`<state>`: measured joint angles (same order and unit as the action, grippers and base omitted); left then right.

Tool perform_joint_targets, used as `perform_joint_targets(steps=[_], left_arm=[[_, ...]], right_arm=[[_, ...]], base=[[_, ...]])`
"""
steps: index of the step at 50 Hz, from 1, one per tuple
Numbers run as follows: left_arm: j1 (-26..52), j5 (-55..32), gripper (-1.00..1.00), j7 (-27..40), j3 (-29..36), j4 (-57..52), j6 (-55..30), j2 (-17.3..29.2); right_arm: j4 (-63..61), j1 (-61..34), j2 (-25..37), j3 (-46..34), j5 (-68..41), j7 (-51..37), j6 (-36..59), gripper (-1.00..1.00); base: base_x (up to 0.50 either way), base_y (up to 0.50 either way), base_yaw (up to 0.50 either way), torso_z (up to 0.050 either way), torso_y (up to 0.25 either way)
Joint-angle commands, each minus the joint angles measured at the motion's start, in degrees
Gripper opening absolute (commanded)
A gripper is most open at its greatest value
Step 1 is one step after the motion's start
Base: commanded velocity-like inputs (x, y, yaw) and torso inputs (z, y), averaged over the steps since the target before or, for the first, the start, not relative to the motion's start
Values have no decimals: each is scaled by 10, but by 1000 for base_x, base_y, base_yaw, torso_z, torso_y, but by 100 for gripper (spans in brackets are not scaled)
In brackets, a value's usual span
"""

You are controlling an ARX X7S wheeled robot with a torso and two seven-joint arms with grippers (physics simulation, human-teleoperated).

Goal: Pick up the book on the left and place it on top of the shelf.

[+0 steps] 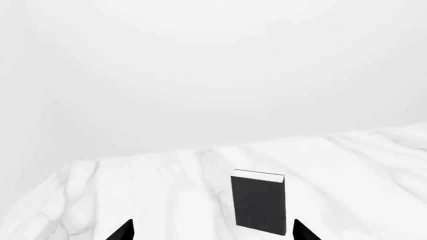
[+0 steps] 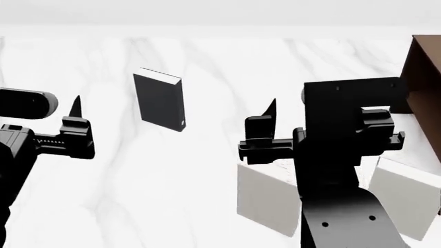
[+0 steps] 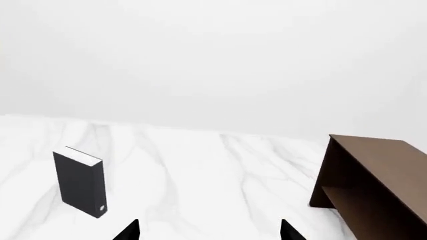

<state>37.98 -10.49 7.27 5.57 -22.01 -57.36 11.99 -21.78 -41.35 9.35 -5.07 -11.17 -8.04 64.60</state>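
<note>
The black book (image 2: 160,101) stands upright on the white marble table, white page edge on top. In the left wrist view the book (image 1: 260,202) stands just ahead of my left gripper (image 1: 213,232), between the lines of its two spread fingertips and nearer one of them. My left gripper (image 2: 59,111) is open and empty, short of the book. My right gripper (image 2: 310,111) is open and empty, to the right of the book. In the right wrist view (image 3: 209,232) the book (image 3: 80,189) and the dark brown shelf (image 3: 377,185) both stand ahead.
Two pale grey-white books (image 2: 269,199) (image 2: 406,199) stand near the front, partly behind my right arm. The shelf (image 2: 424,82) stands at the right edge of the head view. The marble table (image 2: 227,67) ends at a white wall.
</note>
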Motion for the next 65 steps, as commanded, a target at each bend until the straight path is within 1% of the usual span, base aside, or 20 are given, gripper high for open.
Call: perform_joint_targets(steps=[1, 51, 52, 55, 58, 59, 60, 64, 65], left_arm=[[2, 6, 100, -13, -14, 7, 6, -9], [1, -8, 100, -5, -15, 11, 12, 2], [1, -8, 100, -5, -15, 10, 12, 3], [0, -9, 100, -4, -15, 11, 13, 3], [-1, -10, 100, -4, -16, 11, 14, 4], [-2, -10, 100, -3, -16, 10, 14, 4], [-2, -11, 100, -3, -16, 10, 13, 4], [0, -11, 100, -1, -16, 7, 10, 6], [0, -11, 100, -1, -16, 6, 10, 6]], right_arm=[[9, -1, -9, 7, 10, 11, -3, 100], [45, 1, -6, -6, -7, 2, -28, 100], [50, -5, -11, 6, -15, 2, -11, 100], [49, -5, -3, -7, -15, 9, -14, 100], [60, -13, -1, -11, -20, 13, 4, 100], [63, -16, 4, -20, -33, 33, 16, 100], [70, -21, 0, -20, -27, 21, 26, 100], [98, -51, 10, -59, -15, 21, 48, 100], [103, -61, 14, -67, -27, 41, 54, 100]], base=[[500, 0, 0, 0, 0], [500, 0, 0, 0, 2], [105, 0, 0, 0, 0], [0, 0, 0, 0, 4], [0, 0, 0, 0, 0], [0, 0, 0, 0, 0], [0, 0, 0, 0, 0], [0, 0, 0, 0, 0], [0, 0, 0, 0, 0]])
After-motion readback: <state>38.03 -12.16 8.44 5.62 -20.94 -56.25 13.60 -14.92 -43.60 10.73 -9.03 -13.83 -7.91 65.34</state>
